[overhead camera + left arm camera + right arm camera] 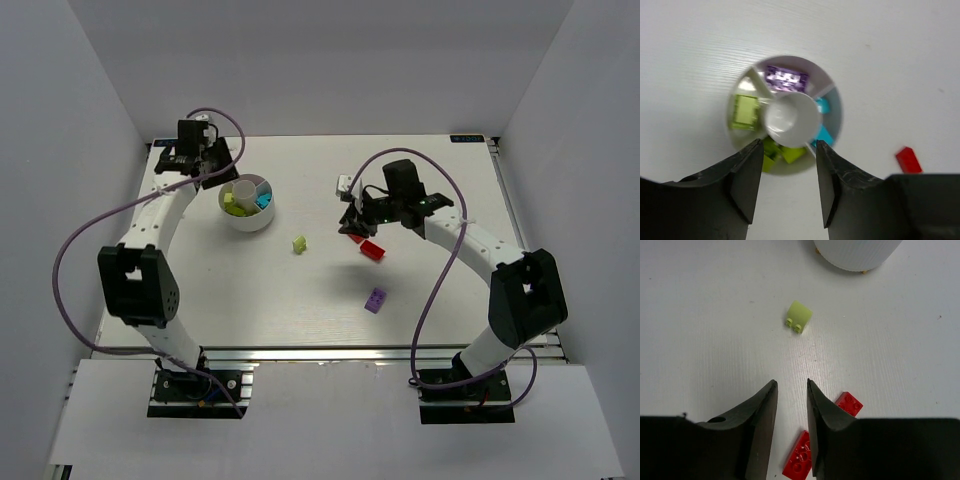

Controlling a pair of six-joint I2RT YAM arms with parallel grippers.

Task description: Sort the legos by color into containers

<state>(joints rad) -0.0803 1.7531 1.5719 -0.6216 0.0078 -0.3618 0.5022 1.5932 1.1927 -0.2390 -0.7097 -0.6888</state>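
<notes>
The white round dish [250, 222] stands at the back left, and its containers hold legos. In the left wrist view the dish [839, 116] shows a purple lego [786, 79], lime legos [745, 111] and cyan legos [823, 135] in separate wedges. My left gripper [789, 146] hovers open over the dish's near edge, holding nothing. My right gripper [791, 384] is open over the table, above two red legos [848, 403] [799, 457]. A lime lego [799, 316] lies ahead of it. A purple lego [375, 300] lies nearer the front.
White walls enclose the table on three sides. The right arm's cable loops above the table's middle right. The dish's outer wall [857, 252] shows at the top of the right wrist view. A red lego [908, 160] lies on the table right of the dish.
</notes>
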